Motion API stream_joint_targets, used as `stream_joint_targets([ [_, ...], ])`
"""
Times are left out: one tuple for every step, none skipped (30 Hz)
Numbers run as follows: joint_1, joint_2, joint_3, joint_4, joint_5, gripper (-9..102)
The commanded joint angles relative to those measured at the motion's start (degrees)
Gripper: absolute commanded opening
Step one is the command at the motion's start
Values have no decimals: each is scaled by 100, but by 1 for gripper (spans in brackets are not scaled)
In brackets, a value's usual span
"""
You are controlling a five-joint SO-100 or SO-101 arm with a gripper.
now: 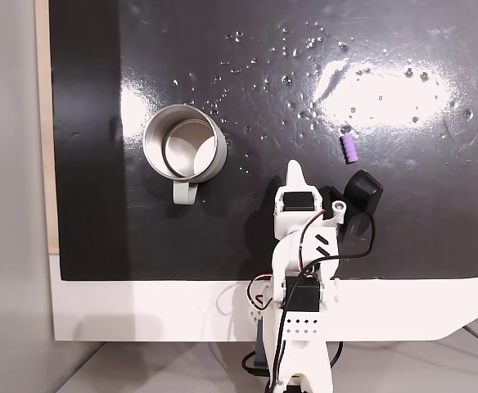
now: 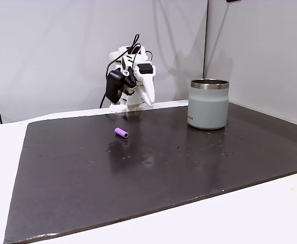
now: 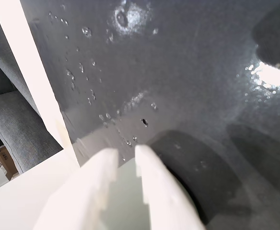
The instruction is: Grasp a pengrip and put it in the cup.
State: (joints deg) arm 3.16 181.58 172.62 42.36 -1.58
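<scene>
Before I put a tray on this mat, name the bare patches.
In a fixed view from above, the mat's top band beyond the cup and pengrip is bare, as are its right part past the pengrip and the lower left corner below the cup. The bottom middle is crowded, around the arm and gripper.

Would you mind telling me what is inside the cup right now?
Nothing: the cup shows only its bare metal bottom in the top-down fixed view. The pengrip lies on the mat.
</scene>
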Motion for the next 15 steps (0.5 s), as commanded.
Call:
stream_joint_targets([
  [-105, 53, -44, 26, -70, 0],
  [-97, 53, -44, 26, -62, 0],
  [-88, 53, -44, 26, -53, 0],
  [-88, 53, -44, 26, -53, 0],
  [-88, 53, -44, 26, -53, 0],
  [-88, 53, -44, 26, -53, 0],
  [-88, 53, -44, 26, -53, 0],
  [-88, 53, -44, 26, -53, 0],
  [-88, 53, -44, 26, -53, 0],
  [-88, 53, -44, 26, -53, 0],
  [-88, 53, -44, 18, -53, 0],
  [-88, 53, -44, 18, -53, 0],
  [-88, 53, -53, 18, -53, 0],
  [-79, 53, -97, 18, -53, 0],
  [-35, 53, -211, 26, -26, 0],
])
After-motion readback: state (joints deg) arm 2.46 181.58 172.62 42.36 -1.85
